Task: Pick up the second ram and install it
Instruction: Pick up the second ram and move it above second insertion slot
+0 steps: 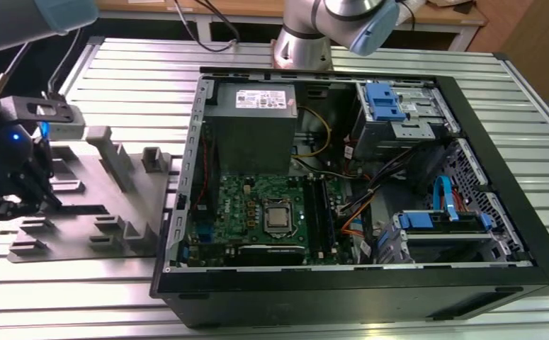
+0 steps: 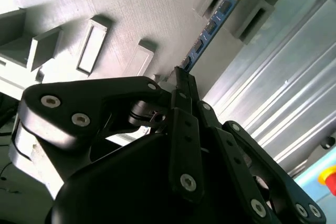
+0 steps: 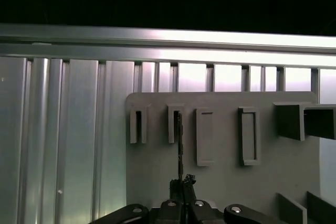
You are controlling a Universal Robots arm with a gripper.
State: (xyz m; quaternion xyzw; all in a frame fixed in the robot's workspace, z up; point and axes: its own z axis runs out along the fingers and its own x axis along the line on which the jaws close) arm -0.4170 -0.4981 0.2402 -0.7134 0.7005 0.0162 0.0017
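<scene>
Blue, thin second ram (image 2: 209, 30) (dark chips along it) sits clenched in my jaws, far end at a slot of the grey holder (image 2: 131, 3), ribbed aluminium desk (image 2: 273, 93) beneath.

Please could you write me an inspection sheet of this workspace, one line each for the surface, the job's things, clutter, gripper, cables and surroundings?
Surface: slatted metal table; a grey fixture tray lies on it beside an open computer case.
Job's things: the second ram is gripped at one end, with its far end at a slot of the tray; whether it is seated there cannot be told. A green motherboard sits inside the case.
Clutter: nothing seen.
Gripper: the gripper is over the tray, fingers shut on the ram.
Cables: coloured cables run inside the case.
Surroundings: wooden furniture behind the table.
</scene>
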